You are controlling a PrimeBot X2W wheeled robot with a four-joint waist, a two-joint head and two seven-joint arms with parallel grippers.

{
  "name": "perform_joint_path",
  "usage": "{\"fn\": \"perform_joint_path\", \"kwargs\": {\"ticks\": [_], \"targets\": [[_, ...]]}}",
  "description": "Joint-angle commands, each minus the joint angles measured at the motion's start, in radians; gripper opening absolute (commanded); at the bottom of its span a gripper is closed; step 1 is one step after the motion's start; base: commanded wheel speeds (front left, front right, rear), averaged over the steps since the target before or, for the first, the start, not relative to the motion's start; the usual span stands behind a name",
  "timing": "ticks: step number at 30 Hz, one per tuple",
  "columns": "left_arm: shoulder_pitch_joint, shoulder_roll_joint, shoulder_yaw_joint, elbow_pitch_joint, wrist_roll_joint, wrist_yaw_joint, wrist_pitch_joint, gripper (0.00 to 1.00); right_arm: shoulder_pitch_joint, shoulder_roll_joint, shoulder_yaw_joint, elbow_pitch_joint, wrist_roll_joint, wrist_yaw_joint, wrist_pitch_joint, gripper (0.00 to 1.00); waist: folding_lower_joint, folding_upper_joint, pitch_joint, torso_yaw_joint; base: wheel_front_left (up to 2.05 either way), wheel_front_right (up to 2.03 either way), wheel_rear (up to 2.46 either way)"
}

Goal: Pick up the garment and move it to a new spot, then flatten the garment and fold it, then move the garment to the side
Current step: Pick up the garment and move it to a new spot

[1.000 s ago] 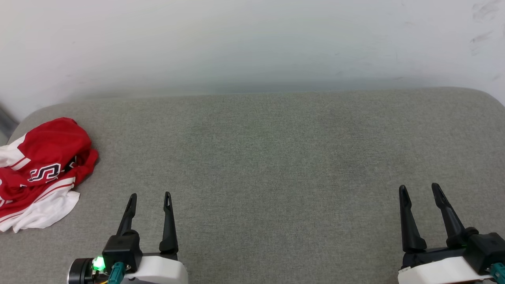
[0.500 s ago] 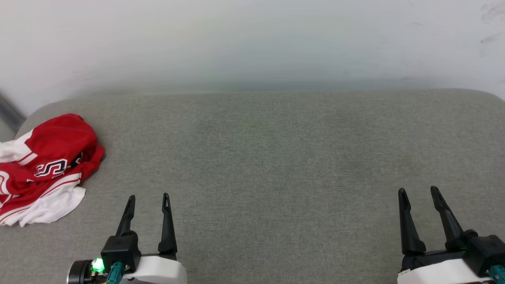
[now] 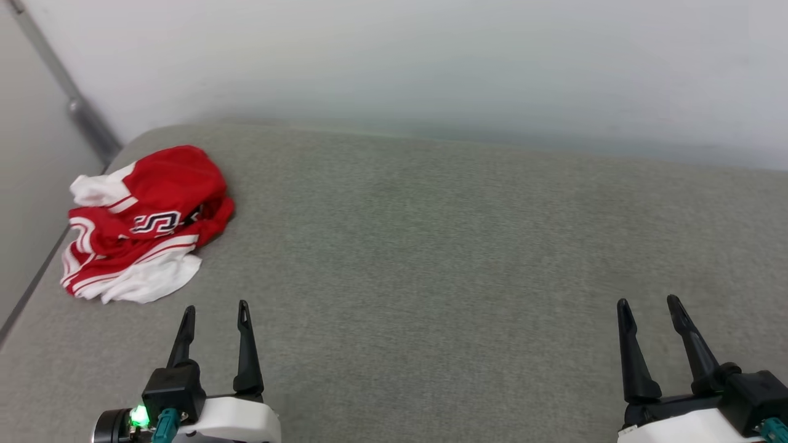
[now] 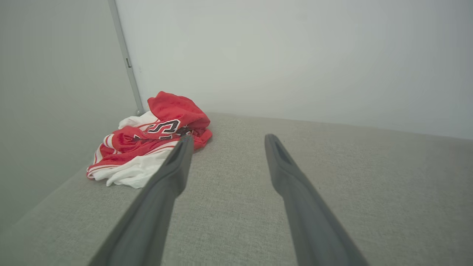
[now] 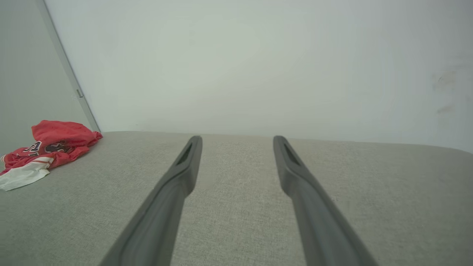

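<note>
The garment [image 3: 144,224] lies crumpled in a red and white heap at the far left of the grey cushioned surface [image 3: 431,246], with a black white-outlined letter showing on top. My left gripper [image 3: 215,309] stands open at the lower left, a little nearer and to the right of the heap, holding nothing. At the lower right my right gripper [image 3: 648,303] is open and empty, far from the cloth. The left wrist view has the garment [image 4: 151,140] ahead and left of the open left gripper [image 4: 228,138]. The right wrist view has the garment [image 5: 48,146] far left of the right gripper [image 5: 236,138].
A white wall [image 3: 431,61] runs behind the surface. A grey side panel with a metal strip [image 3: 80,111] closes in the left edge beside the garment. The surface's back corner curves round near the heap.
The head camera has turned left, so the whole picture has shifted right and the side panel has come into view. The garment lies as it did; both grippers stay open.
</note>
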Motion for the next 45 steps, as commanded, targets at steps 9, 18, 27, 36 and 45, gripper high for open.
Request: {"fn": "perform_joint_path", "kwargs": {"ticks": [9, 18, 27, 36, 45], "targets": [[-0.008, -0.001, 0.004, 0.005, -0.012, 0.004, -0.003, 1.00, 0.010, 0.002, 0.001, -0.011, -0.013, 0.000, -0.002, 1.00, 0.0000, 0.0000, 0.009, 0.153, 0.00, 0.00, 0.00], [0.001, -0.001, 0.011, 0.005, -0.029, 0.016, -0.003, 1.00, 0.010, 0.002, 0.008, -0.016, -0.024, 0.000, -0.002, 1.00, 0.0000, 0.0000, 0.012, 0.265, 0.00, 0.00, 0.00], [-0.004, -0.001, 0.028, 0.004, -0.039, 0.017, -0.003, 1.00, 0.010, 0.002, 0.006, -0.017, -0.032, 0.000, -0.002, 1.00, 0.0000, 0.0000, 0.023, 0.350, 0.00, 0.00, 0.00], [-0.016, -0.001, 0.046, 0.005, -0.049, 0.011, -0.003, 1.00, -0.011, 0.002, 0.017, -0.016, -0.037, 0.000, -0.002, 1.00, 0.0000, 0.0000, 0.045, 0.369, 0.00, 0.00, 0.00], [-0.211, 0.029, 0.155, 0.019, -0.026, -0.073, -0.003, 1.00, -0.057, 0.002, 0.010, -0.042, -0.093, 0.000, -0.002, 1.00, 0.0000, 0.0000, 0.143, 0.304, 0.00, 0.00, 0.00]]}}
